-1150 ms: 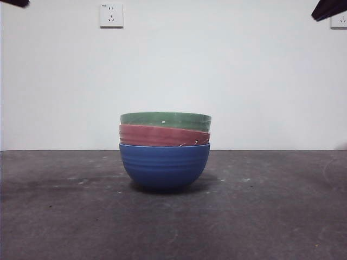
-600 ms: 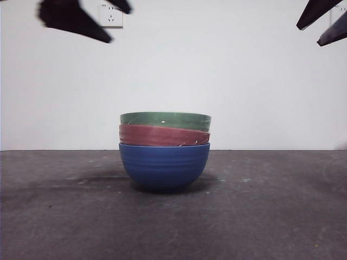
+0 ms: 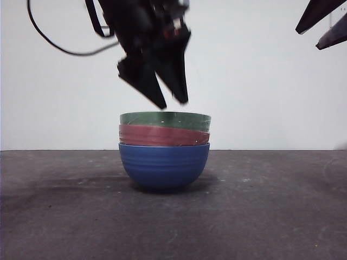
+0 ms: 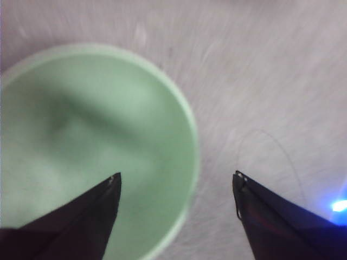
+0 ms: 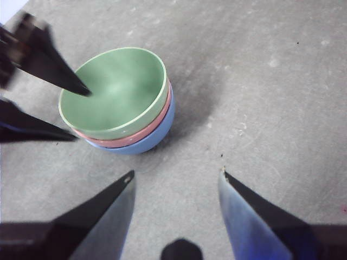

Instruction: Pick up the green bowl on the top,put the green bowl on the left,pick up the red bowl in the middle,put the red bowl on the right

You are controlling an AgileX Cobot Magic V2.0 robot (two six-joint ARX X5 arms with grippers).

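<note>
Half a second before, the left claw [image 3: 171, 103] had been only a dark shape at the upper left of the front view; it had since come down toward the centre of the frame, trailing a black cable [image 3: 54, 43], and hung just above the stack of bowls. The stack itself had not moved. The right claw [image 3: 322, 27] stayed at the upper right corner, its jaws spread, well apart from the bowls.

The green bowl [image 3: 165, 120] sat on top, nested in the red bowl [image 3: 164, 136], which sat in the blue bowl [image 3: 164, 165] on the dark counter [image 3: 271, 206], at the centre of the front view. The left claw was released, jaws parted, not touching anything. In the left wrist view one jaw hung over the green bowl's [image 4: 81, 141] hollow and the other over bare counter outside it, the rim between them. The right wrist view showed the same straddle at the left of the frame.
</note>
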